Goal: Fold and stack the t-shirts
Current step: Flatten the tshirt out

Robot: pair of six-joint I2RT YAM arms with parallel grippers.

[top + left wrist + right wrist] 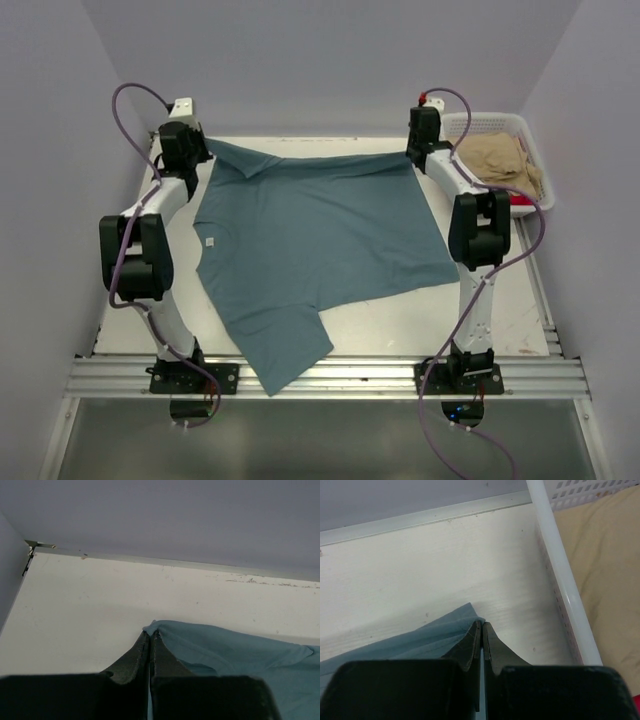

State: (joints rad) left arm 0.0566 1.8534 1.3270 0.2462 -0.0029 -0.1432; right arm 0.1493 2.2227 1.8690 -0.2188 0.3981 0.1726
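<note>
Near edge: the bases of the left arm (150, 260) and the right arm (478, 240) stood bolted to a metal rail (340, 378) along the front of the white table (400, 315).

Overhang: one near part of the teal t-shirt (320, 235) lay across the rail and reached past it, between the two bases.

Centre: the teal t-shirt was spread flat over most of the table, between the two arms. A small white tag (210, 241) showed near its left edge.

Far left: the left gripper (151, 634) was clamped on the far left corner of the teal t-shirt, fingers pressed together with cloth bunched at the tips, well above the table.

Far right: the right gripper (482, 624) was likewise pinched on the shirt's far right corner, a point of cloth caught between its fingers, just left of the basket (559, 565).

Far hem: the shirt's far edge ran in a nearly straight line from one gripper to the other, with a small fold of cloth near the left end.

Far right corner: the white mesh basket sat beside the right arm. In it lay the tan t-shirt (500, 160), crumpled on top, and a sliver of the red t-shirt (521, 200) showed at the basket's near side.

Backdrop: plain pale walls closed in the table on the left, right and far sides.
</note>
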